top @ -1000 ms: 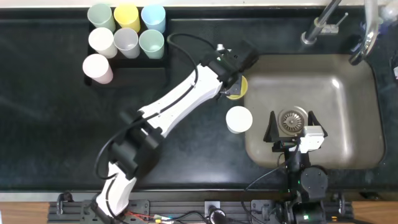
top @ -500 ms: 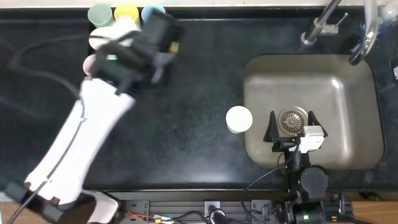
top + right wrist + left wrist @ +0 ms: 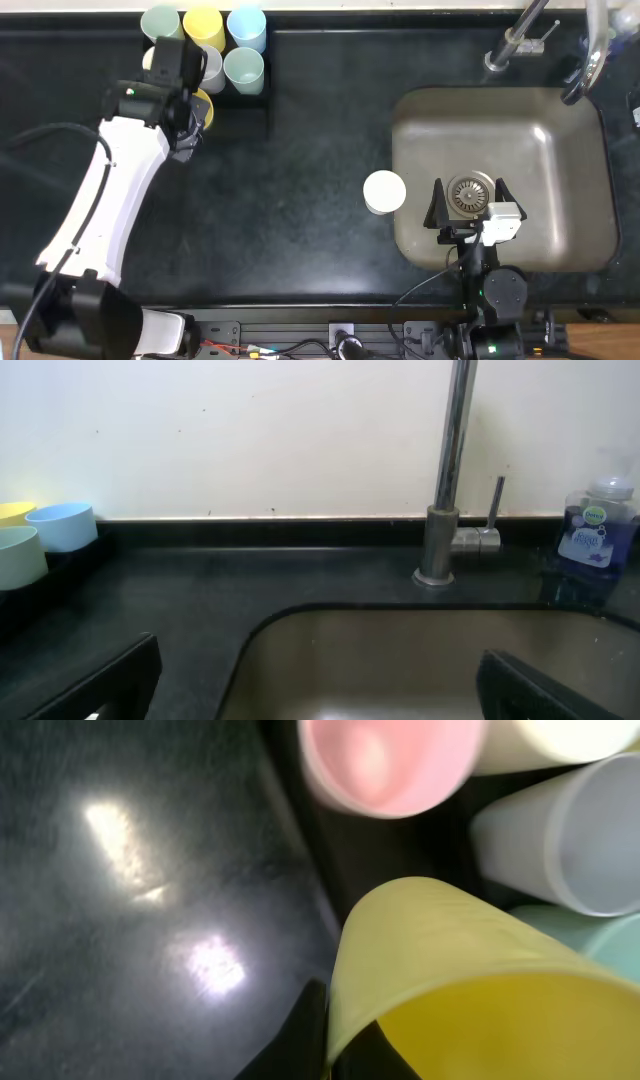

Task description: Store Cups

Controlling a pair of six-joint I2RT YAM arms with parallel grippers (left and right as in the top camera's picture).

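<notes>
Left jaws are clamped on the wall of a yellow cup (image 3: 450, 970), held tilted just over the tray (image 3: 240, 104), near a pink cup (image 3: 385, 760) and a grey cup (image 3: 580, 840). The step in hand looks like placing this cup; next it likely needs righting, lowering into a free spot or stack, then release. The left arm (image 3: 100, 210) reaches up the worktop (image 3: 300, 220), wrist bent over the tray. Right jaws stand apart, high over the sink (image 3: 560, 130). A white cup (image 3: 384, 192) waits at its rim

Yellow cup (image 3: 440, 950) now at tray (image 3: 254, 104)
</notes>
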